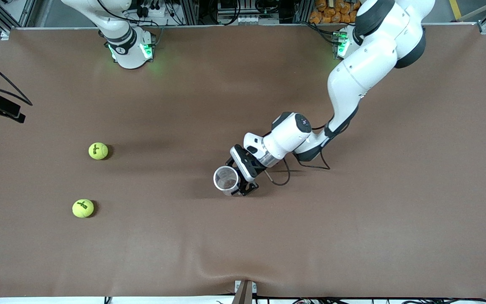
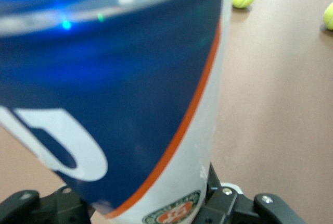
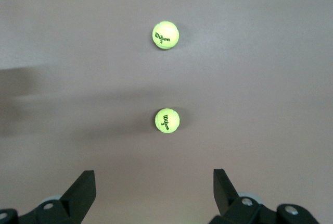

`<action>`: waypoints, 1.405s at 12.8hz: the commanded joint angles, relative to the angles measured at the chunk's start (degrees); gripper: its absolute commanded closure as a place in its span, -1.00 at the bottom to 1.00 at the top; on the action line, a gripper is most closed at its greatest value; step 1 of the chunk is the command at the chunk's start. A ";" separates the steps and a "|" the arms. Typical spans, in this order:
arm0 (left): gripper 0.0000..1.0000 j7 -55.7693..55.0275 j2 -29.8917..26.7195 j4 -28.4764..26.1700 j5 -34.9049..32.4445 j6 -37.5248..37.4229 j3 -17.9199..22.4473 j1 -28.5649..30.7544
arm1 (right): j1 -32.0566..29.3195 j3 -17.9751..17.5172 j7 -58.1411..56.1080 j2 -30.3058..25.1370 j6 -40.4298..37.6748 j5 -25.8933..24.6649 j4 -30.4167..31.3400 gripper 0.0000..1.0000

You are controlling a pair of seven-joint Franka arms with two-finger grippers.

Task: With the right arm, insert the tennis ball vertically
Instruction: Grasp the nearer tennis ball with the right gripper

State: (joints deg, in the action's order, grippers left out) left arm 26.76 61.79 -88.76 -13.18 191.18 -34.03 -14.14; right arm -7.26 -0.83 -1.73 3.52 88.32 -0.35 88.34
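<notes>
Tennis balls (image 1: 98, 151) (image 1: 83, 208) lie toward the right arm's end of the table, at twelve o'clock before our spread right gripper (image 3: 154, 193), while the left gripper (image 1: 239, 177) clamps the upright can (image 1: 225, 179).

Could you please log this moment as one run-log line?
left gripper: shut on ball can, upright, mid-table | right gripper: open, over table | tennis balls: on table, untouched
</notes>
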 commanded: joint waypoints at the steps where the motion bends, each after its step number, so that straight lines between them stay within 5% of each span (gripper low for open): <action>1: -0.53 0.75 1.23 -0.09 -0.87 5.33 1.76 -0.62 | -1.17 -0.58 -0.03 4.03 0.27 -0.35 -0.63 -1.00; 5: -0.53 0.93 1.14 -0.45 -3.34 5.60 2.83 -0.54 | -2.84 -0.66 -0.73 10.71 2.36 -0.44 3.40 -1.00; 8: -0.54 0.66 1.05 -0.36 -3.34 5.60 2.83 -0.62 | -2.76 -0.66 -0.73 11.24 16.67 -0.44 13.67 -1.00; 12: -0.54 0.66 1.14 -0.36 -3.25 5.52 2.92 -0.97 | -2.23 -0.58 -0.82 20.54 31.01 -0.52 18.44 -1.00; 18: -0.54 0.14 1.22 -0.27 -3.25 5.52 2.83 -1.15 | -2.31 -0.57 -0.82 21.18 37.71 -0.79 29.68 -1.00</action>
State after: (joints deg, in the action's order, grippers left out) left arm 27.78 63.46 -88.85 -15.71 196.06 -31.86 -14.73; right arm -9.23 -1.21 -1.94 27.00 125.23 -0.39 114.03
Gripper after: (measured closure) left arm 0.233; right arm 0.000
